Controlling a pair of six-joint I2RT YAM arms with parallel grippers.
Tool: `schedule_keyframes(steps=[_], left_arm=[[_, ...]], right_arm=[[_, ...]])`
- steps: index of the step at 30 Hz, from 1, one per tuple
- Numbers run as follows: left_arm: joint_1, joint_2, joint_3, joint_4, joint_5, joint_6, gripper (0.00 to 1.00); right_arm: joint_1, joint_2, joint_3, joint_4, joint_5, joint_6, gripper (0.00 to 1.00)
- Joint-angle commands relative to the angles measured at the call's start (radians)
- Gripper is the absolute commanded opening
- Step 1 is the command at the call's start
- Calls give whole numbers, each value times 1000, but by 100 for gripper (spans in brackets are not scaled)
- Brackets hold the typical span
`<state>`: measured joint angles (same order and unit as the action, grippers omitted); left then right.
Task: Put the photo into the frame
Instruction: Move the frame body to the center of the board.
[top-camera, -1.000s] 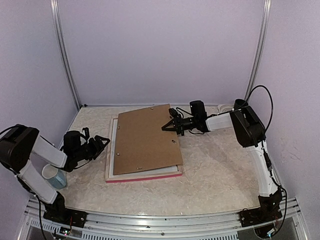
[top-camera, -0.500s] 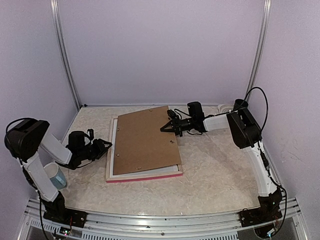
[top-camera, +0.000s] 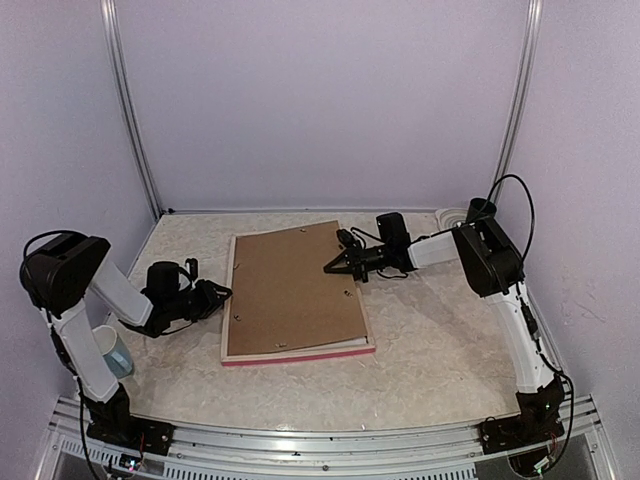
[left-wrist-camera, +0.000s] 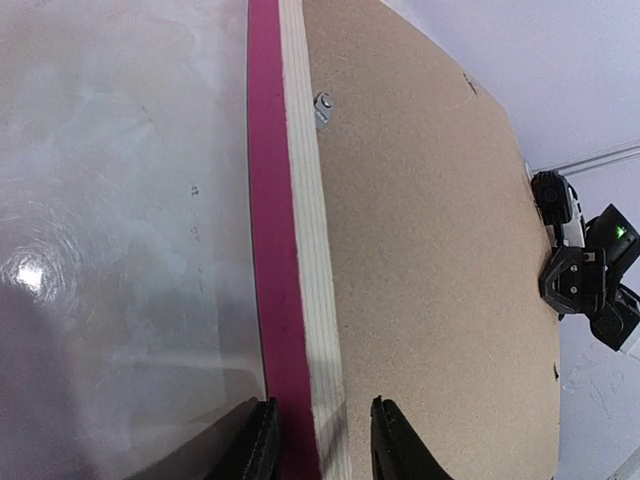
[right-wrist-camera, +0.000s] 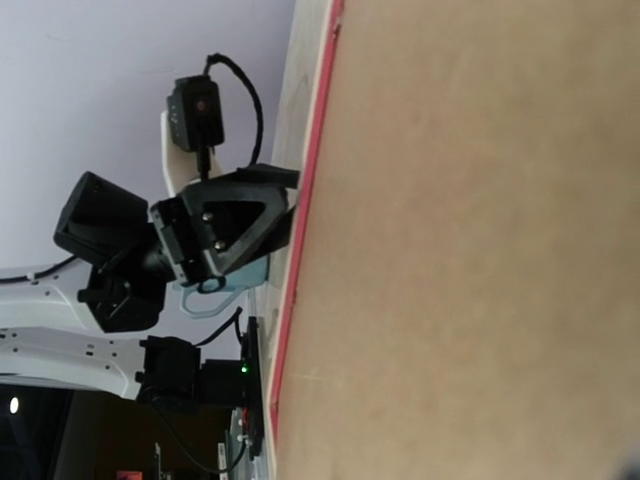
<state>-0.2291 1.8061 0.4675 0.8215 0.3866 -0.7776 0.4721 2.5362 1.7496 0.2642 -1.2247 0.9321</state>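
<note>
Top external view: I find the table (top-camera: 430, 350) carrying the frame (top-camera: 300, 356), which lies face down between the two sets of fingers, pink edge outward and pale wood back up. A brown board (top-camera: 290, 290) lies on that back and covers nearly all of it. The photo shows in no view; whether it sits beneath the board I cannot tell. A mug (top-camera: 113, 352) stands to the left of the left gripper (top-camera: 222, 294), beside that arm and well apart from the frame. On the left wrist view, the left gripper is closed down on the frame's left rim, one finger (left-wrist-camera: 258, 450) against the pink edge and the other on the board side, with the rim filling the gap. A small metal clip (left-wrist-camera: 322, 103) sits on the brown board ahead of those fingers. The right gripper (top-camera: 333, 266) is closed, tips at the board's right edge; I cannot tell whether anything is pinched.
</note>
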Motion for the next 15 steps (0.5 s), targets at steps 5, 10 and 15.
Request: schedule_keyframes(steps=[5,10,15], left_arm=[[-56,-1,29,-38,-2,36,31],[-83,-26,11,-48,-17,33,31],[-120,-63,-22,-49,-35,11,31]], right_arm=[[17,-65,-105,3,-17,-56,0],[17,-110,-182,13,5,-72,0],[19,-162,-268,27,35,-83,0]])
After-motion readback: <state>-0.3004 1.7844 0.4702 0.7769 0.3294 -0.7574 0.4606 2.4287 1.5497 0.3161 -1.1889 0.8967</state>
